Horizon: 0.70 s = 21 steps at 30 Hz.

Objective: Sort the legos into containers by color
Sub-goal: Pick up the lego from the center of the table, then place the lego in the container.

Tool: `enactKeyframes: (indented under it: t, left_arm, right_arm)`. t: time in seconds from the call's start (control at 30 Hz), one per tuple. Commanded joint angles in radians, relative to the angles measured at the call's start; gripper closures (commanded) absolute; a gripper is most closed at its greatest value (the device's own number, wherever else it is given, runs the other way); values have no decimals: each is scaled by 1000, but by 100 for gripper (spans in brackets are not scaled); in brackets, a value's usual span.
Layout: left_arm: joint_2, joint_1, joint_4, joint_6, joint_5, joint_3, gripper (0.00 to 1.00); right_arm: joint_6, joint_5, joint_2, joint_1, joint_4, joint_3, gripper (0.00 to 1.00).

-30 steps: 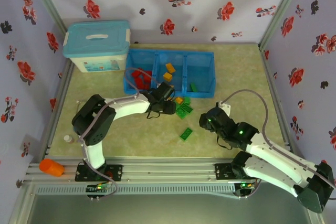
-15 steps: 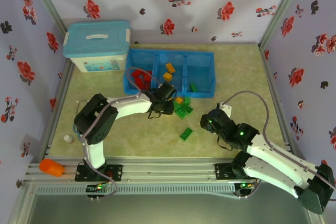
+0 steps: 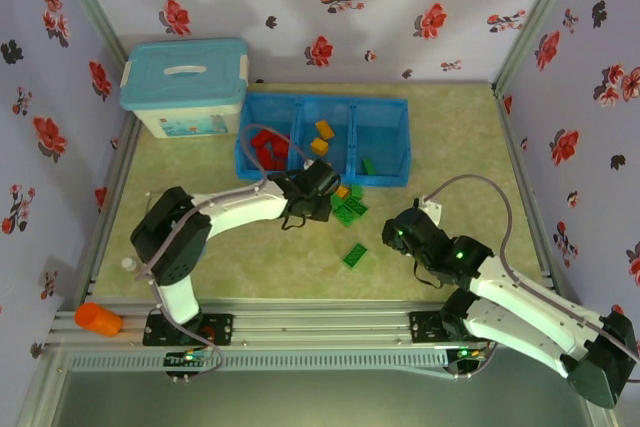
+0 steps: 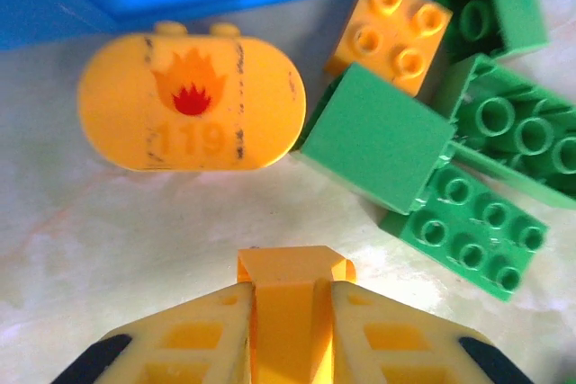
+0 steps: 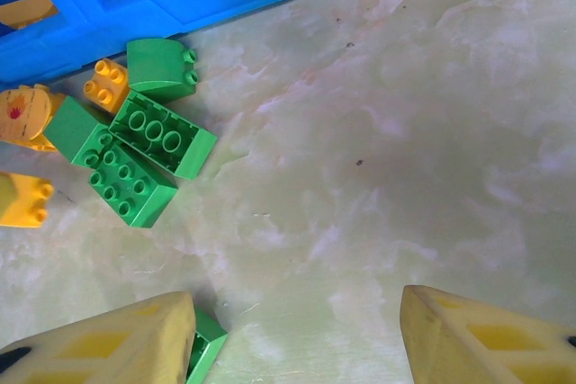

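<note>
1. Two pincers are at work: the left gripper (image 4: 290, 292) is clamped tight on a yellow-orange brick (image 4: 292, 267), just in front of the blue tray's (image 3: 330, 99) near wall.
2. Beside it, mid-table, lies a rounded yellow brick (image 4: 189, 105) printed with a red flame and "119" (the digits scuffed), next to a small orange brick (image 4: 393, 33) and some green bricks (image 4: 468, 236).
3. The right gripper (image 5: 297, 303) stands wide apart over bare table, holding nothing; a lone green brick (image 3: 354, 255) lies by one finger.
4. In the tray, red bricks (image 3: 268, 150) lie in the left compartment, orange bricks (image 3: 322, 135) in the middle and one green piece (image 3: 369, 166) in the right
</note>
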State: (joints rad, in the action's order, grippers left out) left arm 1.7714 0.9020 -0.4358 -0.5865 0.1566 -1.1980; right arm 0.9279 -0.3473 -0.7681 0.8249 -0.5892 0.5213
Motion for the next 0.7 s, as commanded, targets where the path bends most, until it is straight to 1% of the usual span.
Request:
enactKeyframes:
  t: [0.0, 0.17, 0.37, 0.4, 0.43, 0.5, 0.53, 0.57, 0.67]
  left_arm:
    - [-56, -23, -54, 49, 29, -106, 77]
    - [4, -78, -121, 105, 19, -288, 77]
    - [134, -145, -187, 140, 11, -507, 77]
    - [156, -155, -196, 144, 8, -544, 73]
    - [178, -166, -210, 142, 9, -579, 62]
    - [209, -179, -250, 138, 11, -643, 29]
    - [214, -179, -263, 138, 23, -659, 24]
    - [208, -178, -267, 137, 30, -658, 22]
    - [141, -168, -209, 130, 30, -563, 22]
  right_arm:
    - [27, -8, 12, 6, 25, -21, 39]
    - [38, 1, 13, 11, 34, -28, 40]
    - [38, 1, 14, 16, 28, -19, 40]
    - [36, 1, 15, 18, 28, -17, 40]
    - [35, 3, 14, 18, 26, -15, 40]
    - [35, 3, 15, 19, 23, -12, 40]
    - [35, 5, 14, 20, 22, -10, 40]
    - [37, 5, 14, 23, 21, -10, 40]
    - [41, 5, 14, 28, 26, -18, 40]
